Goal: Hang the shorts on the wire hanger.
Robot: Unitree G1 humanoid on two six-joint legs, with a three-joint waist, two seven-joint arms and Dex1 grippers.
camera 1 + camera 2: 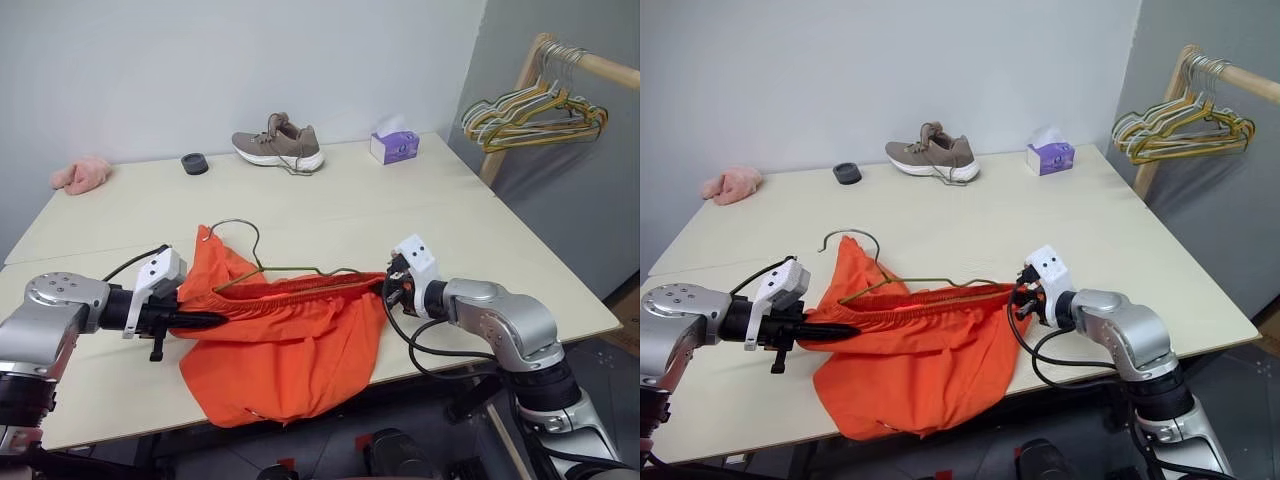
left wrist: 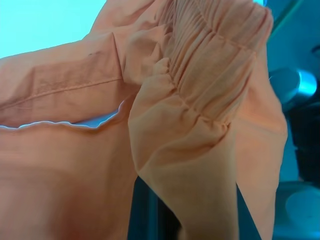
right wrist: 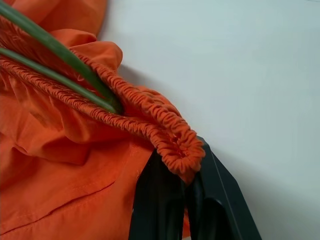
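The orange shorts (image 1: 285, 345) hang over the table's front edge, their gathered waistband (image 3: 165, 132) pulled taut between my two grippers. My left gripper (image 1: 212, 321) is shut on the waistband's left end, where folded fabric (image 2: 200, 100) bunches up. My right gripper (image 1: 388, 286) is shut on the right end, and in the right wrist view its black fingers (image 3: 220, 205) pinch the elastic. The wire hanger (image 1: 300, 270) lies with its frame inside the waistband; its wires (image 3: 60, 57) enter the opening. Its hook (image 1: 236, 226) sticks out above the shorts on the table.
On the beige table (image 1: 420, 210) at the back stand a brown shoe (image 1: 280, 143), a purple tissue box (image 1: 394, 147), a black round object (image 1: 195, 163) and a pink fluffy cloth (image 1: 80, 175). A wooden rack with a bunch of coloured hangers (image 1: 535, 110) stands at the right.
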